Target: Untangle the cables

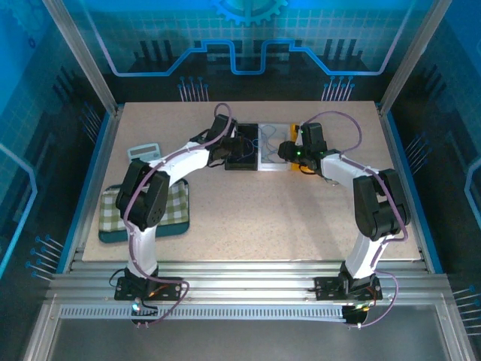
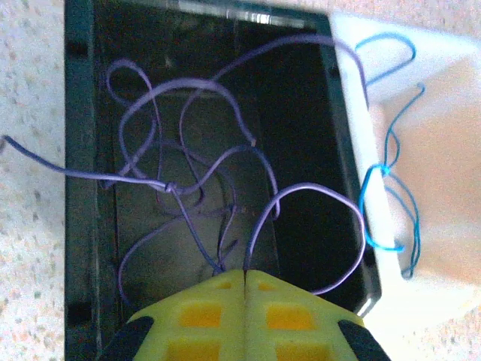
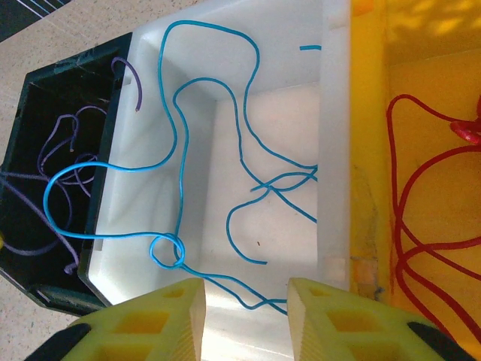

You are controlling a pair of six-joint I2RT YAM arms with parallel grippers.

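Three bins abreast: black bin (image 2: 79, 226), white bin (image 3: 285, 113), yellow bin (image 3: 436, 98). Left gripper (image 2: 245, 282) pressed together, apparently pinching purple cable (image 2: 316, 188) in black bin. Right gripper (image 3: 246, 297) spread over white bin. Sorting looks mostly done: blue cable (image 3: 180, 150) in white, red cable (image 3: 391, 120) in yellow. Left: blue loop overhanging black bin, knots.

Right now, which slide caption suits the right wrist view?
Open right claw over a white bin of blue wire, between a black bin of purple wire and a yellow bin of red wire.
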